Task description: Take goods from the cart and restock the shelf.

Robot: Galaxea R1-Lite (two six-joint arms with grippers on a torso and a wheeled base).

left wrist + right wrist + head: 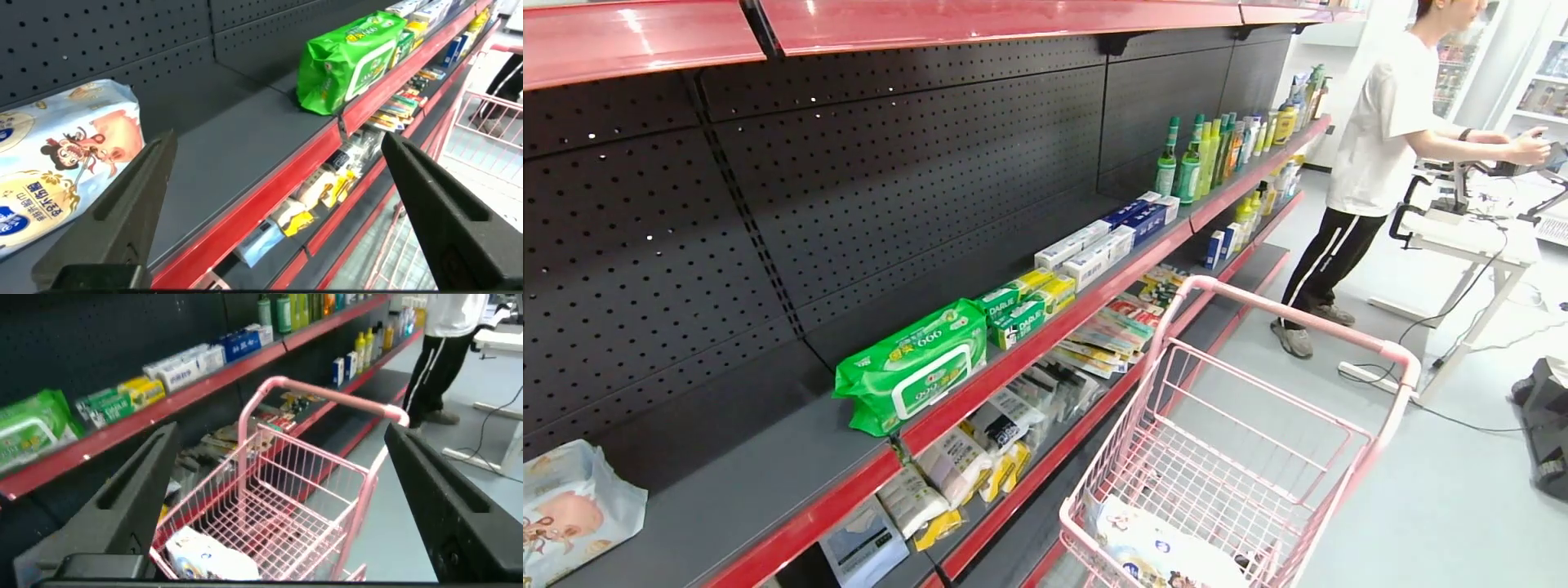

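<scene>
spotter: where is the stock sitting?

operator: i'm looking at one white-and-blue pack point(1160, 551) lying in the near corner of the pink cart point(1307, 320), low on the wire floor. my right gripper point(279, 431) is hanging above the cart, jaws spread wide, carrying nothing.

spotter: and the other arm?

operator: my left gripper point(278, 139) is hovering by the shelf point(735, 490), jaws wide apart and empty too. it's facing the bare stretch between the printed pack point(57, 163) and the green wipes pack point(347, 57).

spotter: how are you expecting the pack to handle?

operator: i'm guessing light and soft, wrapped in film. so i'm expecting it to be squashy and a bit slippery rather than fragile. i'm planning on pinching across its middle, where the filling is backing the wrap. a loose corner could be slipping out or tearing. the wire walls are crowding it on two sides, so i'm thinking of coming straight down from above.
</scene>
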